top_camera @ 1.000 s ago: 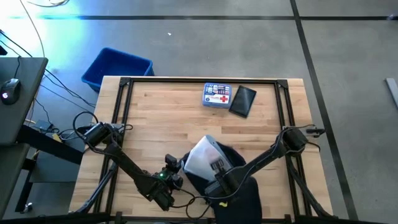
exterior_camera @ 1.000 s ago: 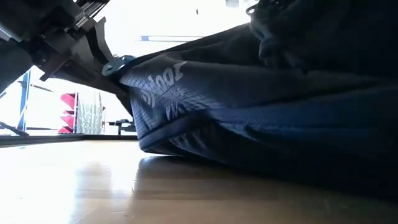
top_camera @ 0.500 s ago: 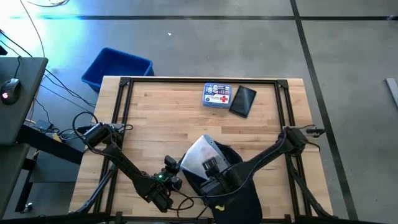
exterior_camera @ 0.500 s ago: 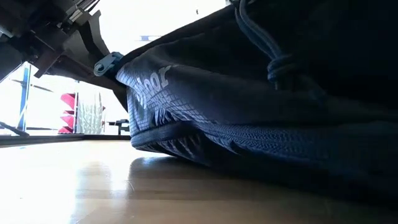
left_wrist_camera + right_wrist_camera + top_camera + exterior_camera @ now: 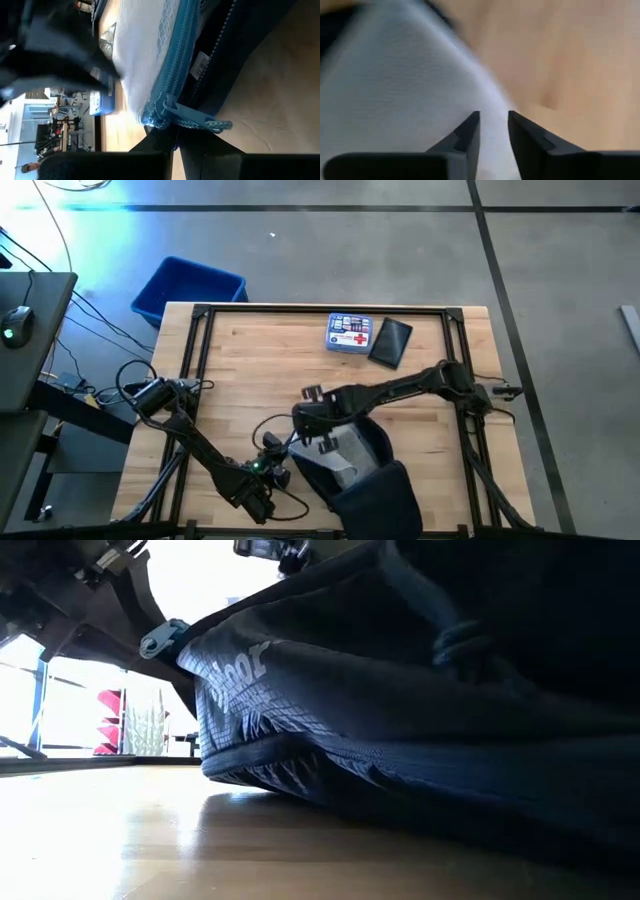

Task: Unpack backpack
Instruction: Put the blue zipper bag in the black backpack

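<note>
The right gripper (image 5: pixel 312 412) hangs over the far edge of the backpack (image 5: pixel 375 495), its fingers (image 5: pixel 470 131) a narrow gap apart with pale grey-white fabric (image 5: pixel 390 90) showing behind them; whether they pinch that fabric cannot be told. The left gripper (image 5: pixel 175 142), on the near-left side of the right one, is clamped tight on the backpack's blue zipper edge (image 5: pixel 165 107). Half a second ago the right gripper was down on the backpack's opening; it has since lifted and swung away toward the table's middle, and more dark fabric lies exposed. Beyond the right gripper, on the wooden table (image 5: pixel 260 370), lie a first-aid kit (image 5: pixel 348 334) and a black pouch (image 5: pixel 390 342) side by side. A blue bin (image 5: pixel 188 288) stands on the grey floor past the table's far-left corner
</note>
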`<action>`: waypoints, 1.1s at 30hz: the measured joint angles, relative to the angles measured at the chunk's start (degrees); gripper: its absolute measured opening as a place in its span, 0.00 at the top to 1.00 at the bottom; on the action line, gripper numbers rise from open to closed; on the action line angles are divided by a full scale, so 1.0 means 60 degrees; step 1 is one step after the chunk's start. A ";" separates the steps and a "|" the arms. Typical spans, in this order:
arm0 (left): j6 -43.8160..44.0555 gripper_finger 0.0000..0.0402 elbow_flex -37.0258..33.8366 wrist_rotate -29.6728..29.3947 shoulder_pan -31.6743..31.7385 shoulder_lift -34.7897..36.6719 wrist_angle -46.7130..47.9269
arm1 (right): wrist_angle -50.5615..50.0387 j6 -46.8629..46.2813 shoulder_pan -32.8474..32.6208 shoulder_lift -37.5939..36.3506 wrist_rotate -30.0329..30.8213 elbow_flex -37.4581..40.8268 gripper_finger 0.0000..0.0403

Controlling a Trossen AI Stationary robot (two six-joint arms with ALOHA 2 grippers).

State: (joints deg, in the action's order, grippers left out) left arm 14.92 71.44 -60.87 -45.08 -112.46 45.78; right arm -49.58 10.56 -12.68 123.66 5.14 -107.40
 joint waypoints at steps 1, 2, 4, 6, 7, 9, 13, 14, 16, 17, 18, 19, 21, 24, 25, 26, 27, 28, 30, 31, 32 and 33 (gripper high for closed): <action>-0.0004 1.00 -0.0076 -0.0010 0.0000 0.0003 0.0033 | 0.0147 -0.0074 -0.0033 -0.0005 -0.0390 0.0219 0.84; -0.0007 1.00 -0.0142 -0.0017 0.0011 0.0003 0.0119 | 0.0248 -0.0206 -0.0115 -0.0005 -0.0590 0.0434 0.86; -0.0004 1.00 -0.0323 -0.0154 0.0042 0.0003 0.0175 | 0.0560 -0.0274 -0.0359 -0.0005 -0.0732 0.0981 0.91; 0.0000 1.00 -0.0431 -0.0227 0.0096 0.0003 0.0251 | 0.1042 -0.0349 -0.0727 -0.0005 -0.0627 0.1524 0.96; -0.0006 1.00 -0.0454 -0.0237 0.0133 0.0003 0.0256 | 0.1237 -0.0490 -0.0920 -0.0005 -0.0549 0.1717 0.98; -0.0011 1.00 -0.0456 -0.0308 0.0190 0.0003 0.0246 | 0.1659 -0.0738 -0.1237 -0.0014 -0.0534 0.1986 0.99; -0.0221 1.00 -0.0456 -0.0725 0.0288 0.0003 0.0257 | 0.2436 -0.1328 -0.1599 -0.0034 -0.0219 0.2427 0.99; -0.0486 1.00 -0.0456 -0.0989 0.0287 -0.0001 0.0271 | 0.2604 -0.1487 -0.1628 -0.0031 -0.0139 0.2484 0.99; -0.1027 1.00 -0.0456 -0.1577 0.0277 -0.0001 0.0276 | 0.2905 -0.1670 -0.1630 -0.0030 -0.0165 0.2579 1.00; -0.1183 1.00 -0.0456 -0.1779 0.0281 -0.0001 0.0276 | 0.3002 -0.1759 -0.1629 -0.0028 -0.0222 0.2590 1.00; -0.1293 1.00 -0.0456 -0.1914 0.0313 -0.0001 0.0291 | 0.3119 -0.1779 -0.1626 -0.0021 -0.0333 0.2591 1.00; -0.1366 1.00 -0.0456 -0.1944 0.0366 -0.0001 0.0318 | 0.3217 -0.1762 -0.1635 -0.0017 -0.0461 0.2568 1.00; -0.1531 1.00 -0.0456 -0.1949 0.0516 -0.0001 0.0352 | 0.3442 -0.1532 -0.1693 -0.0005 -0.0723 0.2449 1.00; -0.2009 1.00 -0.0502 -0.2038 0.0839 -0.0001 0.0402 | 0.3946 -0.1249 -0.1768 -0.0004 -0.0612 0.2427 1.00; -0.2135 1.00 -0.0534 -0.2194 0.0963 -0.0001 0.0430 | 0.4045 -0.1248 -0.1768 0.0015 -0.0398 0.2427 1.00; -0.2176 1.00 -0.0543 -0.2357 0.1088 -0.0001 0.0527 | 0.4148 -0.1239 -0.1763 0.0040 -0.0104 0.2427 1.00; -0.2109 1.00 -0.0547 -0.2533 0.1206 -0.0001 0.0648 | 0.4218 -0.1220 -0.1726 0.0054 0.0235 0.2427 1.00; -0.1992 1.00 -0.0547 -0.2674 0.1322 -0.0001 0.0762 | 0.4254 -0.1259 -0.1666 0.0083 0.0542 0.2427 1.00; -0.1879 1.00 -0.0558 -0.2738 0.1491 0.0064 0.1138 | 0.4265 -0.1443 -0.1563 0.0115 0.1080 0.2427 1.00; -0.1761 1.00 -0.0565 -0.2686 0.1539 0.0132 0.1410 | 0.4261 -0.1535 -0.1502 0.0123 0.1317 0.2427 1.00; -0.1576 0.99 -0.0565 -0.2631 0.1566 0.0268 0.1655 | 0.4269 -0.1629 -0.1430 0.0123 0.1472 0.2427 1.00; -0.1295 0.98 -0.0565 -0.2504 0.1566 0.0441 0.1958 | 0.4290 -0.1761 -0.1368 0.0123 0.1625 0.2427 1.00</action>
State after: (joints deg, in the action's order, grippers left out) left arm 7.15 68.05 -75.89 -35.68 -109.82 57.53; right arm -23.84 0.00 -20.89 124.40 14.89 -92.84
